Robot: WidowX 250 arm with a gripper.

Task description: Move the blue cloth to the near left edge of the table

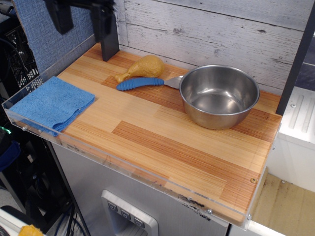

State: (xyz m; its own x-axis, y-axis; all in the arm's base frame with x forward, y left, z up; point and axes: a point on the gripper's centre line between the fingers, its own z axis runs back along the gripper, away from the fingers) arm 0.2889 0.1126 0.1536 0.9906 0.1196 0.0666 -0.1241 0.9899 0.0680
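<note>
The blue cloth [51,104] lies folded flat at the near left corner of the wooden table [162,142], against the clear acrylic rim. My gripper [81,22] hangs high at the top left of the view, above the table's far left corner and well away from the cloth. Its two dark fingers [61,19] point down with a wide gap between them, and nothing is held between them.
A steel bowl [219,96] stands at the back right. A blue-handled utensil [140,83] and a yellow toy drumstick [142,68] lie at the back middle. A dark post [108,34] rises at the back left corner.
</note>
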